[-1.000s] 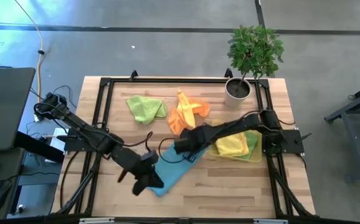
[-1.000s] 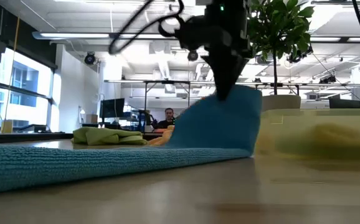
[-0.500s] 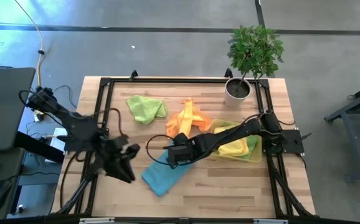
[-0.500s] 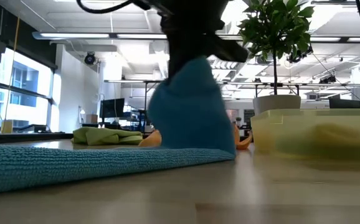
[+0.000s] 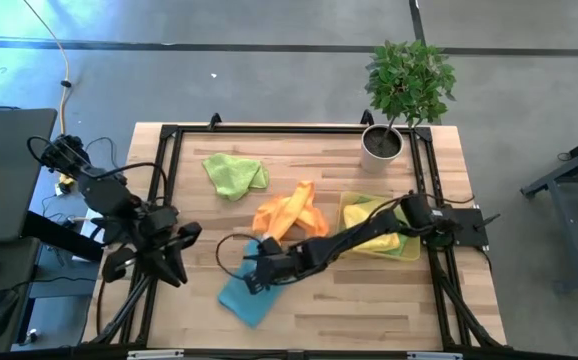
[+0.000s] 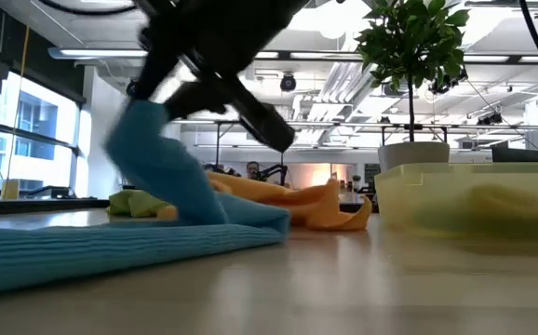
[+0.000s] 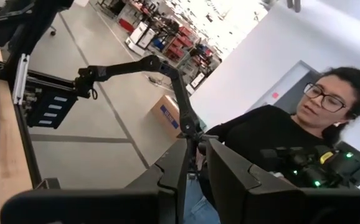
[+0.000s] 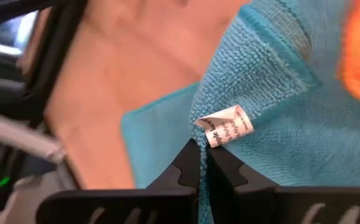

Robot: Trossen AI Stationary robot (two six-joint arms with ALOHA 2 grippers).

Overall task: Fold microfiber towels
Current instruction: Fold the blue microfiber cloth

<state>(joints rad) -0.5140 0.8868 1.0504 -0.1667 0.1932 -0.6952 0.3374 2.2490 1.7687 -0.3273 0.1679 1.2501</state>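
step: first fold | right gripper (image 8: 200, 163) pinching teal towel (image 5: 244, 297); left gripper (image 5: 174, 262) idle, jaws unclear | left: green (image 5: 234, 175), orange (image 5: 284, 212) unfolded

A robotics lab in an open-plan office hall. Wooden desk (image 5: 319, 320) ringed by a black metal frame (image 5: 159, 170) on bare concrete floor (image 5: 219, 80). Exposed ceiling ducts and strip lights (image 6: 111, 53), rows of monitors (image 6: 168, 163), storage shelves (image 7: 167, 43), seated person (image 7: 279, 143) beyond.
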